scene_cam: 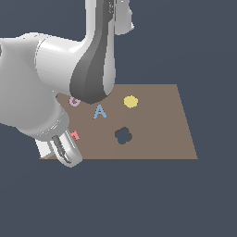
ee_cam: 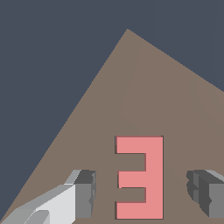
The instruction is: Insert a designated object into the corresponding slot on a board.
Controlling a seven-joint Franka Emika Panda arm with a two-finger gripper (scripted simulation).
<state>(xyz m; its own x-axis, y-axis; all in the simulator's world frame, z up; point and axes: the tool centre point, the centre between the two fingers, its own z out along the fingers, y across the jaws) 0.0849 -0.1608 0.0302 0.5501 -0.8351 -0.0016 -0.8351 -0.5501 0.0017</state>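
The red letter E [ee_cam: 144,177] lies flat on the brown board [ee_cam: 144,87]. In the wrist view my gripper [ee_cam: 140,192] is open, with one finger [ee_cam: 83,192] on each side of the letter and a gap to it on both sides. In the exterior view only a small part of the red letter [scene_cam: 75,134] shows beside my wrist, near the board's [scene_cam: 157,125] edge at the exterior view's left. My gripper [scene_cam: 67,155] hangs low over that corner. The E-shaped slot shows in the wrist view as a thin dark outline around the letter.
A dark clover-shaped cutout [scene_cam: 123,135] sits near the board's middle. A blue letter A [scene_cam: 100,111], a pink letter G [scene_cam: 74,101] partly behind my arm, and a yellow round piece [scene_cam: 131,101] lie farther back on the board.
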